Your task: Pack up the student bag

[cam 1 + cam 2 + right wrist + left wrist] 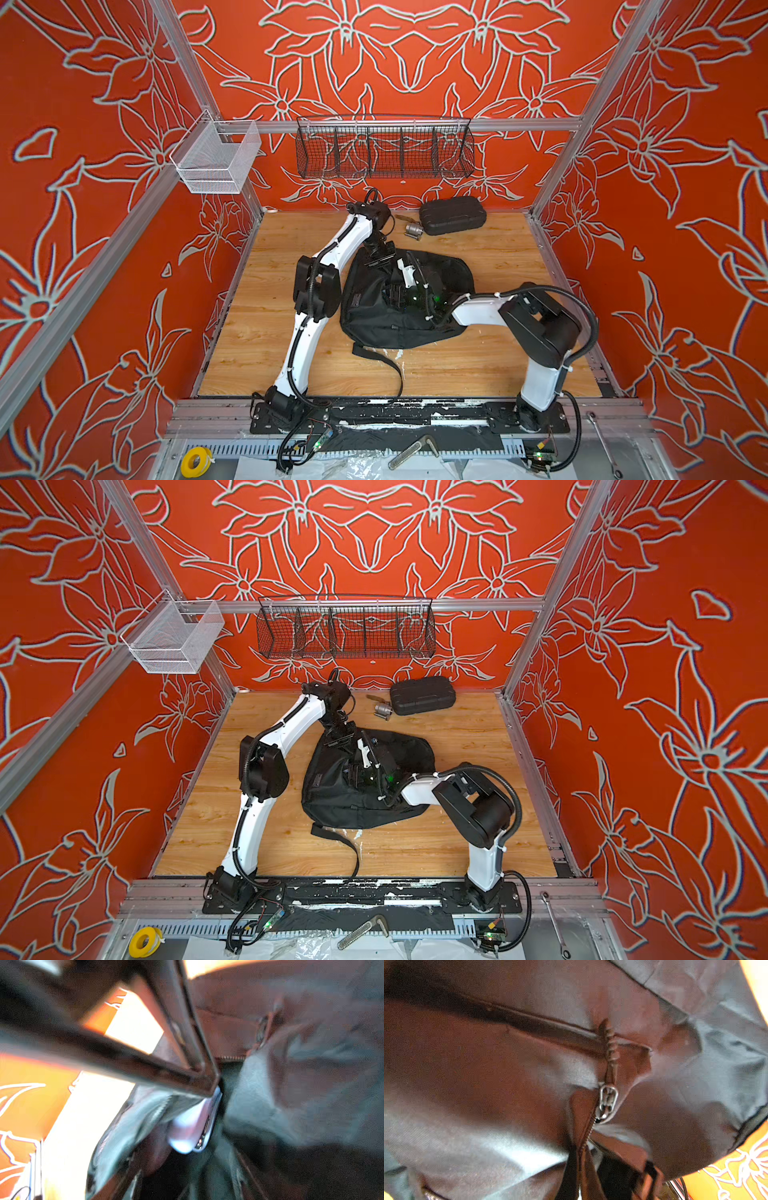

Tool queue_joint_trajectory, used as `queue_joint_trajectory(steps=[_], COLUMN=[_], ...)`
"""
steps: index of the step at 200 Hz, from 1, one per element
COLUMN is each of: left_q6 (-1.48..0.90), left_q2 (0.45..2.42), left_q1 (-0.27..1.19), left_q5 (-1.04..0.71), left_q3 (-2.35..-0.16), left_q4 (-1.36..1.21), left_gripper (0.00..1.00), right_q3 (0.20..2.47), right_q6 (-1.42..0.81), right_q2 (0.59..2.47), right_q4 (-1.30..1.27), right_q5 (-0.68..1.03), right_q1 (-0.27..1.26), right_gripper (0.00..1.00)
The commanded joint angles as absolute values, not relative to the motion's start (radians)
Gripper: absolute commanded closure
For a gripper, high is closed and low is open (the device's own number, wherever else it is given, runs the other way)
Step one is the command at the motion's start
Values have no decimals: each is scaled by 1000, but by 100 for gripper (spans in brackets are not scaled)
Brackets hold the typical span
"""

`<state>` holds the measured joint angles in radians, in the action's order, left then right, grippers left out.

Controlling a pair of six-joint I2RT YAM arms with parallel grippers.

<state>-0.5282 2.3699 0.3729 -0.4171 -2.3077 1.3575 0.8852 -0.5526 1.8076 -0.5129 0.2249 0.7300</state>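
Item: student bag (374, 316), one, black soft fabric; it lay slumped mid-table (478, 374) in both top views, its long strap (390, 365) trailing toward my base; a black hard-shell case (452, 215) and a small metal item (414, 231) lay well apart from it at the far edge.

Handling, as I judged: limp, light-looking, sheeny cloth likely to slide under pads; it would fold rather than lift whole; best taken at seams, the zip edge or the strap, never at flat panel.

My left pincer (379, 254): closed, at the bag's far rim, seemingly pinching fabric near the zipper pull (607, 1098); the grip itself was hidden.

My right pincer (400, 295): sunk in the bag's mouth; whether parted or closed I could not tell; a pale rounded object (192, 1126) lay just beside it in the blurred wrist view.
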Motion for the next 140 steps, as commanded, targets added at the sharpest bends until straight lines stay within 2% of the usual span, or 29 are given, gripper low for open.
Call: queue_joint_trajectory(steps=[1, 31, 54, 93, 115, 140], left_q6=[-546, -544, -541, -532, -529, -514], left_q2=[2302, 2294, 2277, 2277, 2281, 2297], left_q1=[377, 378, 377, 361, 348, 344], left_q5=[-456, -468, -454, -390, -391, -357], left_q3=[-2293, -2291, -2303, -2377, -2377, -2374], left_q4=[1335, 1328, 1317, 1314, 1301, 1309], left_gripper=[100, 100, 88, 58, 50, 49], right_q3=[913, 907, 912, 985, 1054, 1159], right_q6=[-376, -268, -282, -266, -267, -266], right_q2=[1718, 1639, 1608, 1608, 1643, 1722], right_q4=[-433, -342, -297, -229, -162, -55], right_q5=[254, 180, 148, 157, 154, 158], right_q1=[736, 724, 664, 608, 591, 572], right_gripper=[29, 29, 31, 33, 34, 34])
